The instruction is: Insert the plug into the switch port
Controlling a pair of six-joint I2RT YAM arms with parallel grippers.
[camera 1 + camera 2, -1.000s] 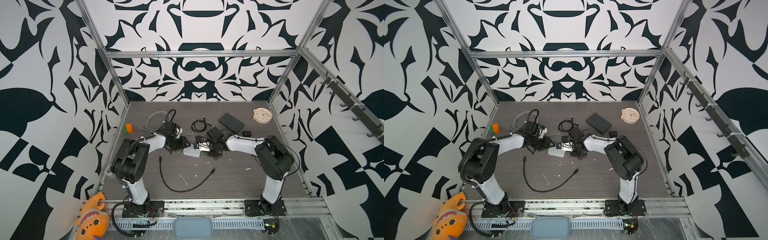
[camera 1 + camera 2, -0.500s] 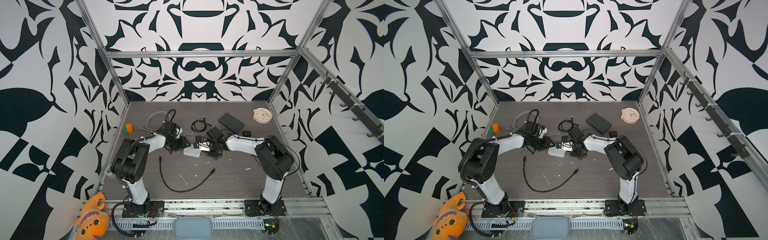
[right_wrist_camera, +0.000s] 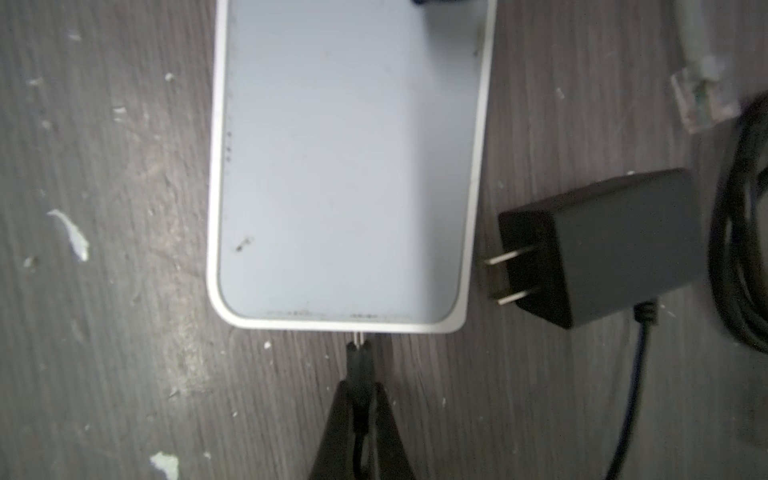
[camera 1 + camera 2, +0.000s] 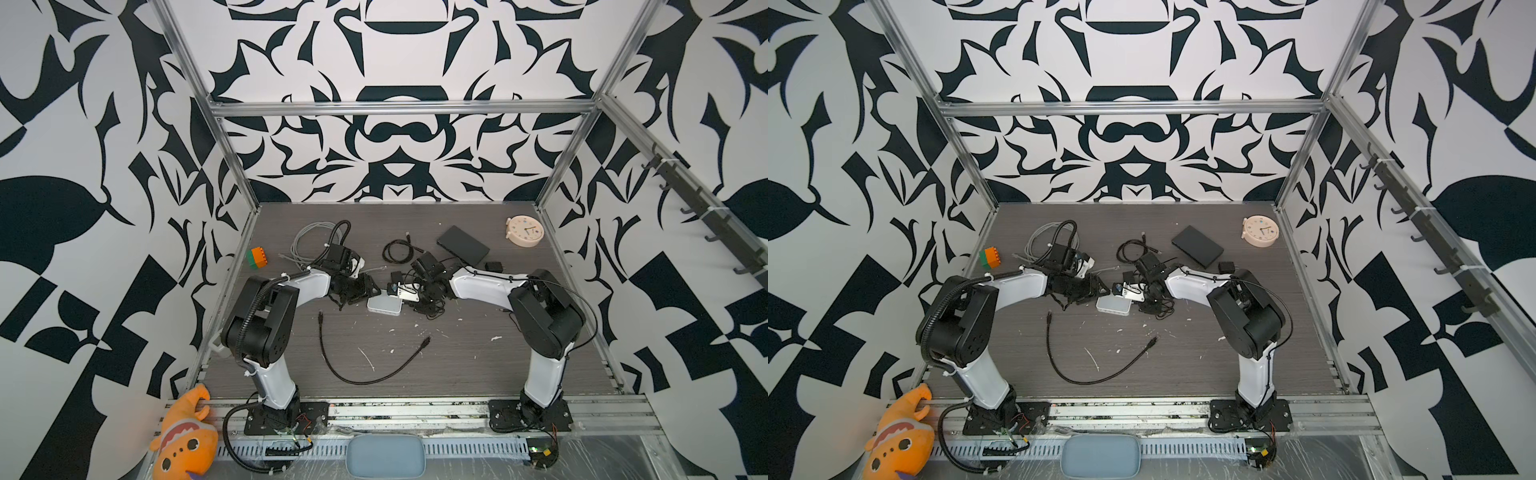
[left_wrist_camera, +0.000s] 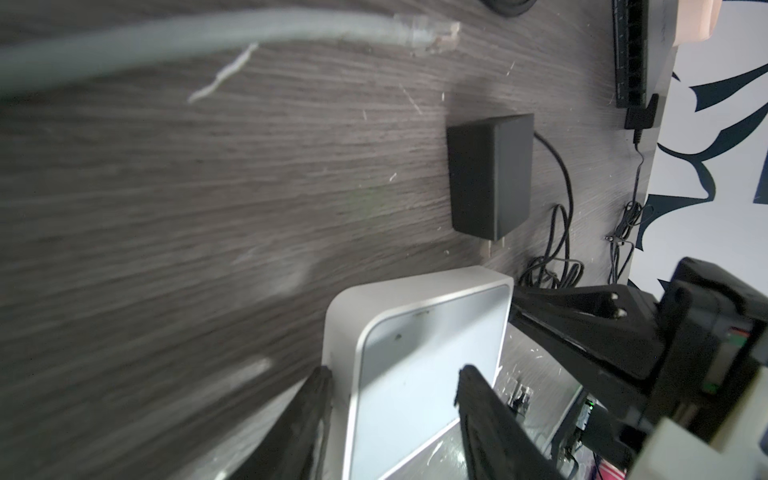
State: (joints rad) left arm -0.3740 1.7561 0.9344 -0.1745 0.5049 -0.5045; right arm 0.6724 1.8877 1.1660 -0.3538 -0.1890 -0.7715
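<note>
Your right tool is clamped on the black plug. Its metal tip meets the short edge of the white switch, which lies flat on the table. Your left tool is part open at the switch's opposite end.

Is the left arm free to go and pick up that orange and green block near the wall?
Probably yes: the left gripper is part open around the end of the white switch, not gripping it. The block sits on that arm's side, with only a grey cable nearby.
</note>
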